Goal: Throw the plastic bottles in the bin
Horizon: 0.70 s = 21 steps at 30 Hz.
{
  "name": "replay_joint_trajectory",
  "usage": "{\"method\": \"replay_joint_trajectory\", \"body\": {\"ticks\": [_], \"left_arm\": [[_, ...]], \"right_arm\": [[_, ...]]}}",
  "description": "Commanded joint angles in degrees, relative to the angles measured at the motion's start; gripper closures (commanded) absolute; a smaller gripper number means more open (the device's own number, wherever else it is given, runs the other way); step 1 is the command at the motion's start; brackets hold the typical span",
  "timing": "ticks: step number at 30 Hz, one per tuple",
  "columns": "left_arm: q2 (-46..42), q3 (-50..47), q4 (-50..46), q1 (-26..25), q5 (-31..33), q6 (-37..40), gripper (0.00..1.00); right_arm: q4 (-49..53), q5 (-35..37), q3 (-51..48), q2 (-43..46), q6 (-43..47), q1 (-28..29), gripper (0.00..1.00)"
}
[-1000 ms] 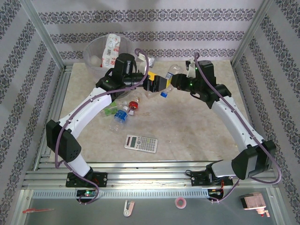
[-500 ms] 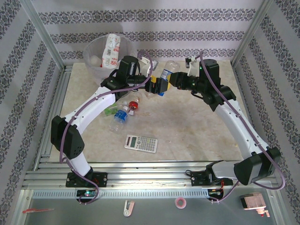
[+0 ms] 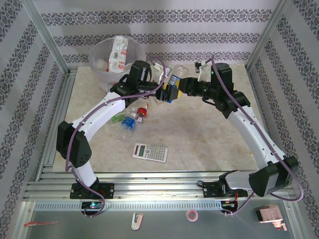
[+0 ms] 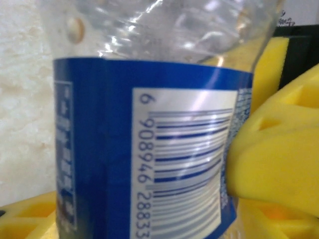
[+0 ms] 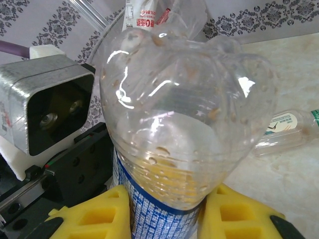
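While my right fingers (image 5: pixel 94 219) are closed tight on the blue-labelled part of a clear bottle (image 5: pixel 169 124), held in the air between my two arms, my left fingers (image 4: pixel 279 164) sit on either side of the same label, one yellow pad against its edge. Whether they truly grip it I cannot tell. That is the risk I judge greatest: if my right side lets go before the left has a firm hold, the bottle falls to the tabletop (image 3: pixel 209 129) among the loose bottles (image 3: pixel 128 122) near the calculator (image 3: pixel 149 151). The thin wall is dented, so a hard squeeze from both sides may buckle it and let it slip out, and a pull by both arms at once could twist it free. From above I see where the handover stands: near the bin (image 3: pixel 97 62) at the far left corner, which holds a white-and-red package. My left wrist camera gives the barcode and the pad contact close up; my right wrist camera gives the crumpled clear body, with the bin behind it.
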<state>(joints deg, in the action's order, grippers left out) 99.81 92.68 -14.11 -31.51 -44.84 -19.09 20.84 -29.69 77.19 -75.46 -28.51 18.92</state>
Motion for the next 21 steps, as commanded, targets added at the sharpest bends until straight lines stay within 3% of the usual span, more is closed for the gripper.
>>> {"method": "replay_joint_trajectory", "body": {"ticks": [1,6,13,21], "left_arm": [[0.4,1.0,1.4,-0.2,0.4,0.5,0.44],[-0.3,0.7,2.4,-0.1,0.5,0.4,0.55],[-2.2,-1.1,5.2,0.2,2.2,-0.1,0.60],[-5.3,-4.7,8.5,1.8,5.1,-2.0,0.63]], "right_arm": [[-1.4,-4.6,0.6,1.1,0.3,1.1,0.74],[-1.5,-5.3,0.7,1.1,0.6,1.1,0.65],[-1.7,-4.9,0.3,2.5,1.8,1.1,0.36],[-3.4,-3.7,-0.4,4.4,2.4,1.0,0.08]]}}
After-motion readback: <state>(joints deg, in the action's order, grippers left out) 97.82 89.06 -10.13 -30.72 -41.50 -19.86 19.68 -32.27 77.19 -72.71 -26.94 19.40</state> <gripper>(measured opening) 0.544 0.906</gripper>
